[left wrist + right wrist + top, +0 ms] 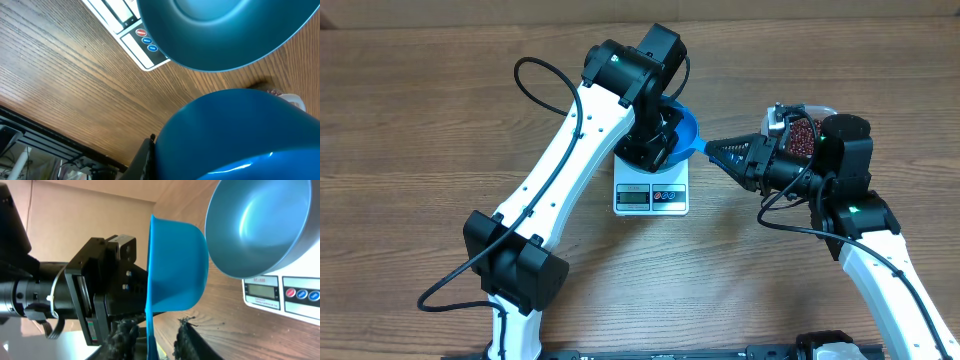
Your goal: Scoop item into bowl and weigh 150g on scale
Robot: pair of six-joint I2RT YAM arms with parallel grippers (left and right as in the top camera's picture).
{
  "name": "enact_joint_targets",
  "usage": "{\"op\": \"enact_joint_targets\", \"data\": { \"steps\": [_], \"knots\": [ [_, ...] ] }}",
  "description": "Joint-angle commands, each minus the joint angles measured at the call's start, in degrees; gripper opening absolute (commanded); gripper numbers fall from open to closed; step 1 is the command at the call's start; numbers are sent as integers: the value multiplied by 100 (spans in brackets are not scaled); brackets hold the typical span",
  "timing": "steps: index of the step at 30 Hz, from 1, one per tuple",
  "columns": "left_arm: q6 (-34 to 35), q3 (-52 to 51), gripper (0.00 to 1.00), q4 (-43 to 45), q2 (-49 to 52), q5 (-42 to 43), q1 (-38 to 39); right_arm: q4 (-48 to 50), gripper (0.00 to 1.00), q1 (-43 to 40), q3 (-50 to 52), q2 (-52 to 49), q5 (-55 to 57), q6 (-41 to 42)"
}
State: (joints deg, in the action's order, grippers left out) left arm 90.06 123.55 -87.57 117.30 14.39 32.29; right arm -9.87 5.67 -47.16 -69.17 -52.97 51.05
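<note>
The deep blue bowl (260, 225) stands on the white scale (280, 292), whose display and buttons (652, 195) face the table's front. In the overhead view my left arm covers most of the bowl. My left gripper (655, 145) is shut on the cup of a small blue scoop (177, 265), one finger (146, 159) pressed against its wall (235, 135). The scoop's thin handle (704, 150) runs between the fingers of my right gripper (152, 325), which stand a little apart from it on both sides. The red-brown beans (802, 133) lie in a clear tub behind my right wrist.
The clear tub (817, 110) sits at the right, partly hidden by my right arm. My left arm crosses the table from the front left up to the scale. Wooden tabletop surrounds the scale on all sides.
</note>
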Motion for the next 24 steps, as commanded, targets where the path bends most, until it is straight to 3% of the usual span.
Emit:
{"op": "enact_joint_targets", "data": {
  "steps": [1, 19, 24],
  "knots": [
    [85, 133, 4, 4, 2, 26, 46, 31, 22, 7, -120, 24, 44, -7],
    [83, 133, 4, 107, 2, -13, 149, -13, 4, 7, -120, 24, 42, -7],
    [81, 133, 4, 105, 2, -42, 149, -15, 4, 7, -120, 24, 42, -7]
  ]
}}
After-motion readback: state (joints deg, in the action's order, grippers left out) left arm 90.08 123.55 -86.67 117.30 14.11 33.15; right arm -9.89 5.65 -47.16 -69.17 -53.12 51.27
